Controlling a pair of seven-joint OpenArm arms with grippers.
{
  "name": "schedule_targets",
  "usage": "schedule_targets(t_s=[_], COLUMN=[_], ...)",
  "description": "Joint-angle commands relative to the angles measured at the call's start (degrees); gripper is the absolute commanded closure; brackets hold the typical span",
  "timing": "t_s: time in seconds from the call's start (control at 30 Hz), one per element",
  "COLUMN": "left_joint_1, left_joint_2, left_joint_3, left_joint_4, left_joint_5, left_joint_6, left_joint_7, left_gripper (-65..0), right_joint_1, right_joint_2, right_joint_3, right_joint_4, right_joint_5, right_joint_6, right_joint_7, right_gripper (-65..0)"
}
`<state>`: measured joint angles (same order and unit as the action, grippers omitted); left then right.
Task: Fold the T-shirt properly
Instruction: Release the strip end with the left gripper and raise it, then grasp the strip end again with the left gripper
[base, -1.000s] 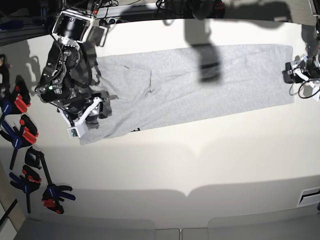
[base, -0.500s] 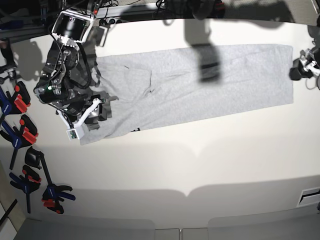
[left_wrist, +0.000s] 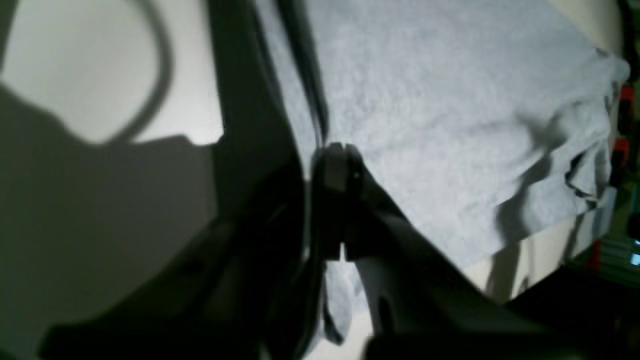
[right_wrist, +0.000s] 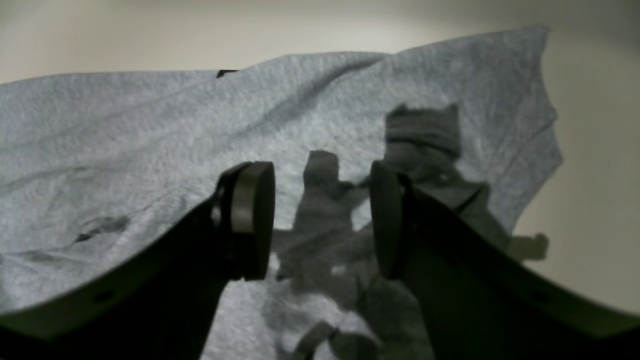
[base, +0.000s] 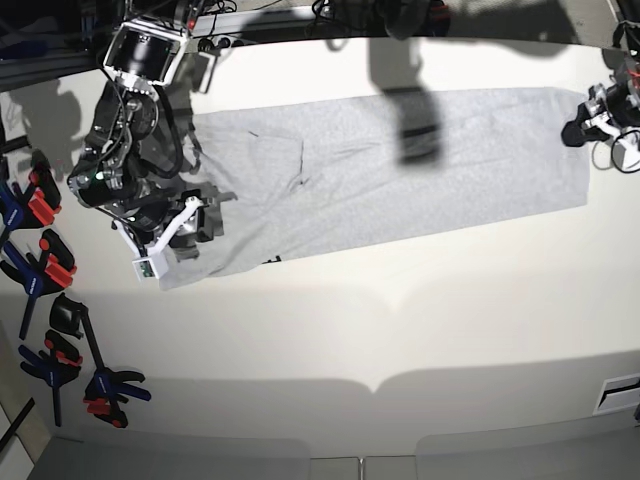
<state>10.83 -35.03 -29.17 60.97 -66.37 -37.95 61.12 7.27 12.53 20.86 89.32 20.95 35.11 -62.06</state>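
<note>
Item 1 — clamps (base: 45, 270): a loose row of black bar clamps with red and blue grips at the table's near-left edge, well apart from the work, not in use

Item 2 — table (base: 400, 330): pale cream top; the near half bare under arm shadows

Item 3 — right gripper (base: 195, 222): on the base view's left, well above the shirt's crumpled end. Claw spread; in its wrist view both pads stand apart with cloth visible between and below them, nothing pinched. The tips are clear of the fabric

Item 4 — T-shirt (base: 400, 165): light heather-grey, lying across the far half of the table as a long narrow band, plain side up, a dark scrap of lettering peeping at the near edge. One end bunched and creased under the right gripper, the other end flat and square

Item 5 — left gripper (base: 590, 125): on the base view's right, at the far corner of the shirt's flat end. Claw pressed together; its wrist view (left_wrist: 334, 200) shows the pads meeting at the cloth's edge, but blur hides whether fabric is caught

Step judged in hand: taking hold of the flat end with the left claw. Next move calls for the left claw to move the flat end while the right claw stays still
</note>
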Motion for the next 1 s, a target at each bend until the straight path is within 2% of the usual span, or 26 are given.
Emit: schedule_targets(t_s=[0.0,0.07,0.17,0.27,0.37,0.43,0.57,0.73,0.83,0.97], left_joint_1=[-0.55,-0.90,-2.91,-5.79,-7.17,-6.93,-6.86,-6.84,-6.84,-6.84], left_joint_2=[-2.36,-3.74,-5.40,-5.86,-5.81,-5.31,-1.31,7.26,11.76,15.72], left_joint_3=[-0.39,-0.50,-1.57,-4.09,-5.40,-5.25,-5.25,-4.07,-1.01,5.70], left_joint_4=[0.68,0.68,0.68,1.16,3.13,5.73,13.94,28.35,35.93,41.57], left_joint_5=[-1.20,-1.18,-0.85,4.50,8.13,9.57,12.00,12.37,12.37,14.53], left_joint_6=[-0.26,-0.26,-0.26,-0.17,3.63,4.59,7.19,8.85,8.85,8.85], left_joint_7=[-2.49,-4.02,-1.99,-1.97,-2.05,-1.92,-0.22,2.38,4.04,3.50], left_gripper=[0.0,0.0,0.0,0.0,0.0,0.0,0.0,0.0,0.0,0.0], right_joint_1=[1.14,1.14,1.14,1.14,1.14,1.16,1.14,1.16,1.16,1.16], right_joint_2=[0.61,0.61,0.61,0.61,0.59,0.61,0.61,0.61,0.61,0.61], right_joint_3=[0.17,0.17,0.17,0.17,0.17,0.17,0.17,0.17,0.17,0.17], right_joint_4=[1.20,1.20,1.20,1.22,1.20,1.20,1.22,1.20,1.20,1.22], right_joint_5=[0.72,0.72,0.70,0.74,0.72,0.96,1.79,2.19,2.16,2.19], right_joint_6=[0.22,0.22,0.22,0.22,0.22,0.22,0.22,0.22,0.22,0.22], right_joint_7=[1.11,1.11,1.11,1.14,1.14,1.11,1.11,1.09,1.05,1.05], right_gripper=[-29.0,-29.0,-29.0,-29.0,-29.0,-29.0,-29.0,-29.0,-29.0,-29.0])
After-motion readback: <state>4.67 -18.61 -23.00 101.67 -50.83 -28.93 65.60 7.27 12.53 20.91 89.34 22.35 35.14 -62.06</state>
